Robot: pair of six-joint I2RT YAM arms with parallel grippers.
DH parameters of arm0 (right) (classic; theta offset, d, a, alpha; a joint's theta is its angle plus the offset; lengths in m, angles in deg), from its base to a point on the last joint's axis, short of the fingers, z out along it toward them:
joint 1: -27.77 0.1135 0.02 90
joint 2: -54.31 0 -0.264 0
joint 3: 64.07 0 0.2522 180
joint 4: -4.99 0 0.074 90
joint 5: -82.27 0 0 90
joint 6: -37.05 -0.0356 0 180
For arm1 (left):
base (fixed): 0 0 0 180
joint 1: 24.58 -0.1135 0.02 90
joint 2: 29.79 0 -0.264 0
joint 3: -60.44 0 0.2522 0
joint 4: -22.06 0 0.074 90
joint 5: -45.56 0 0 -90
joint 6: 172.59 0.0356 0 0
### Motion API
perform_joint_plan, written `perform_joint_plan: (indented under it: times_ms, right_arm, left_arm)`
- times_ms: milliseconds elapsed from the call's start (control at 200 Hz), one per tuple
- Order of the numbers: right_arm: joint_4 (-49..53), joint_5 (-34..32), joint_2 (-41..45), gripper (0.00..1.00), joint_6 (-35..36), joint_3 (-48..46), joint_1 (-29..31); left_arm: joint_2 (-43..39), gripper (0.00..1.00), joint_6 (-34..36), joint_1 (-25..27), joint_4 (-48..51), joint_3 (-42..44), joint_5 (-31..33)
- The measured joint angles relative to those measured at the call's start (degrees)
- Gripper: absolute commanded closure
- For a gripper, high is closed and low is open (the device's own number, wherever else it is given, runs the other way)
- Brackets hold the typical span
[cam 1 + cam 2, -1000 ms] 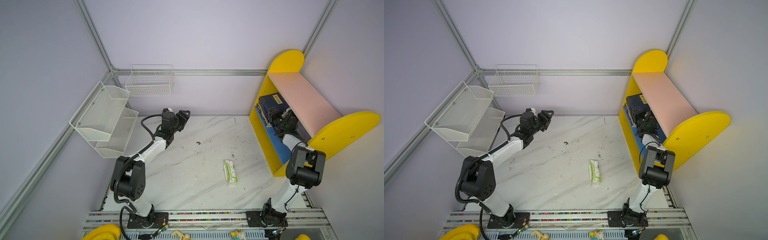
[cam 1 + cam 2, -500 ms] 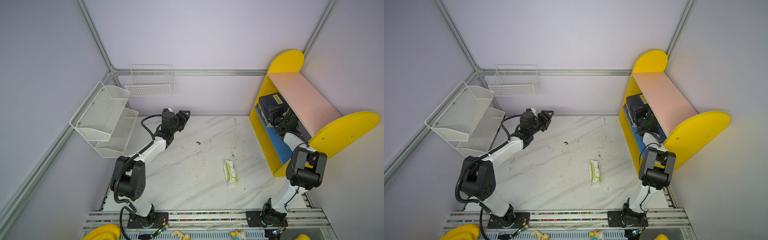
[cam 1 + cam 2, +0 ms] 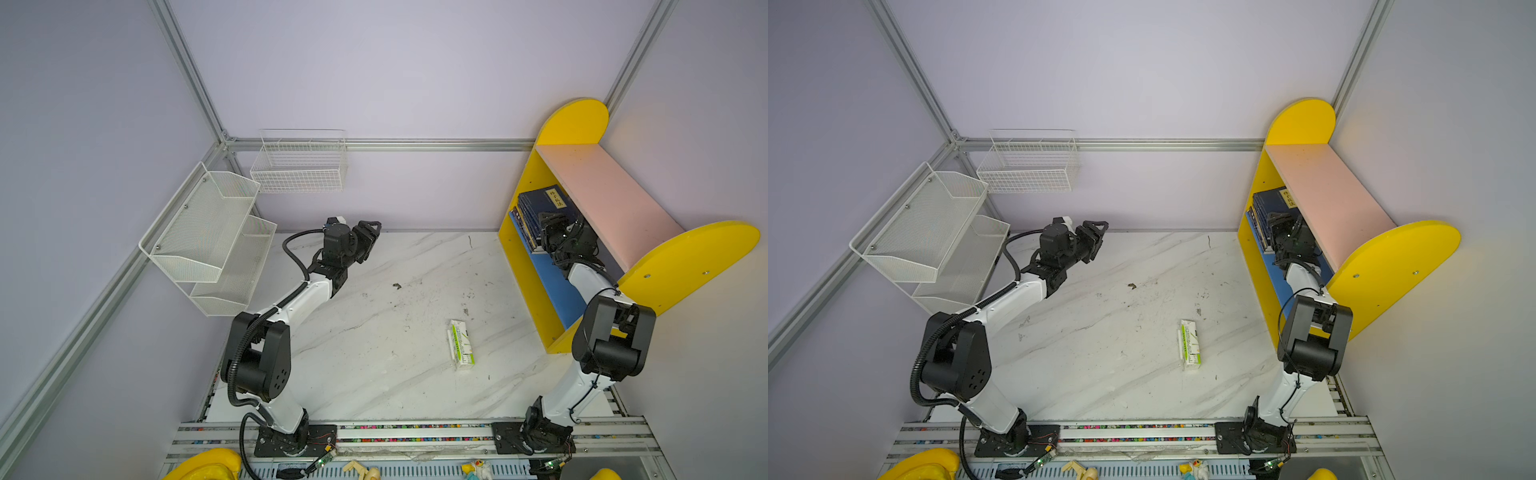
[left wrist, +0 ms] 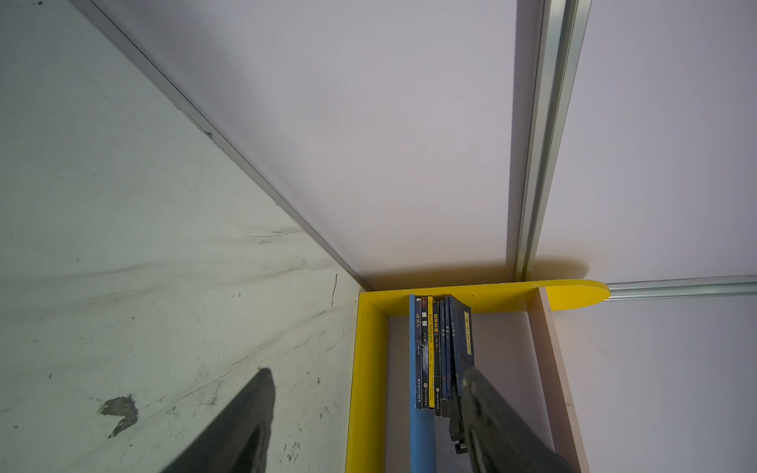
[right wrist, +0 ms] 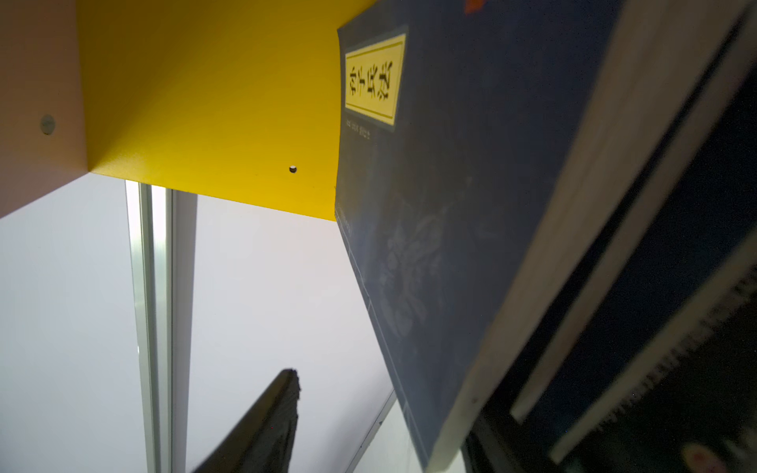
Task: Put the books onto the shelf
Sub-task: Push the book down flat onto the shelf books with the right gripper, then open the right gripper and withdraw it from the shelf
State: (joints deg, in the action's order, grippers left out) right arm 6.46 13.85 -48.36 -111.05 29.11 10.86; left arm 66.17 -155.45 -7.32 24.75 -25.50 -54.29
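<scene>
Paperbacks (image 3: pixel 542 201), navy and black, on the yellow-ended wooden shelf (image 3: pixel 577 122) look light and floppy; pinch near spines. Left gripper (image 4: pixel 367 374), right gripper (image 3: pixel 550 222): spread, holding nothing.

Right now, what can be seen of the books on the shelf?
The books stand as a row of paperbacks on the blue lower board of the shelf, against its far yellow end panel, spines outward. Most are navy or black; one spine is yellow. The outermost navy cover bears a yellow title label. The right gripper is beside it, one of its fingers clear of the cover.
</scene>
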Motion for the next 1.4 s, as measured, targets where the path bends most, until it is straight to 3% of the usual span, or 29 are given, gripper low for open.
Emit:
perform_joint_plan:
  times_ms: [580, 785, 1030, 1400]
  right_arm:
    - [3.9, -1.2, -0.1, 0.31, 6.5, 1.6, 0.6]
    - [-1.4, -1.4, 4.2, 0.30, 3.1, -5.7, 0.6]
    - [0.6, -5.2, 9.5, 0.29, -2.8, -11.6, 0.4]
    - [1.8, -7.9, 10.5, 0.29, -4.7, -13.6, 0.1]
  left_arm:
    - [0.0, 0.29, -0.6, 0.0, 0.0, 0.0, -0.9]
    - [0.5, 0.29, -1.1, 0.0, 0.0, 0.0, -1.4]
    - [0.7, 0.28, -1.1, 0.0, 0.0, 0.0, -1.7]
    - [0.8, 0.26, -1.1, 0.0, 0.0, 0.0, -2.2]
